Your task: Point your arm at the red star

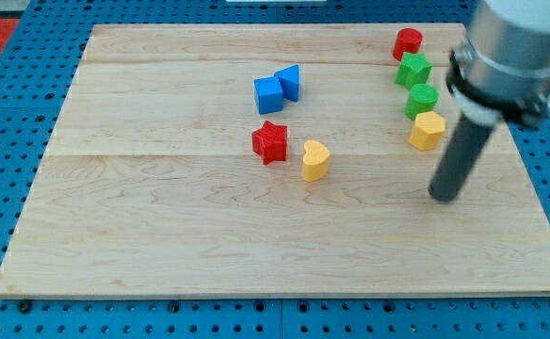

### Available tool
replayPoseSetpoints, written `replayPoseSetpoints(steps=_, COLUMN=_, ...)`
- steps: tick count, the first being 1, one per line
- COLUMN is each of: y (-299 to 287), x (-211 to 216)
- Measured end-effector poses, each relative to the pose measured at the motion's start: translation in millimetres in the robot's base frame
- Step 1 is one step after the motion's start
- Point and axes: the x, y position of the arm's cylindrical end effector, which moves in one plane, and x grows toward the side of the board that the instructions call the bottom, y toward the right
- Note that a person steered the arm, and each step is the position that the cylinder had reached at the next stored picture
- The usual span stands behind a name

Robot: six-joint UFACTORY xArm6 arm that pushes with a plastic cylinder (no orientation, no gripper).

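Observation:
The red star (269, 141) lies near the middle of the wooden board (162, 226). A yellow heart (315, 160) sits just to its right, close but apart. My tip (444, 195) rests on the board at the view's right, far to the right of the red star and slightly lower. It is just below a yellow hexagonal block.
A blue cube (268, 94) and a blue triangular block (289, 82) touch each other above the red star. At the upper right a red cylinder (408, 42), a green star (413, 70) and a green round block (422, 99) form a column.

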Motion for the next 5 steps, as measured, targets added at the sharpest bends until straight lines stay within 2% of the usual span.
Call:
replayPoseSetpoints(steps=1, y=-99.7, x=-0.4)
replayPoseSetpoints(steps=2, y=-160.7, x=-1.9)
replayPoseSetpoints(steps=4, y=-189.3, x=-3.7)
replayPoseSetpoints(steps=5, y=-189.2, x=-48.3)
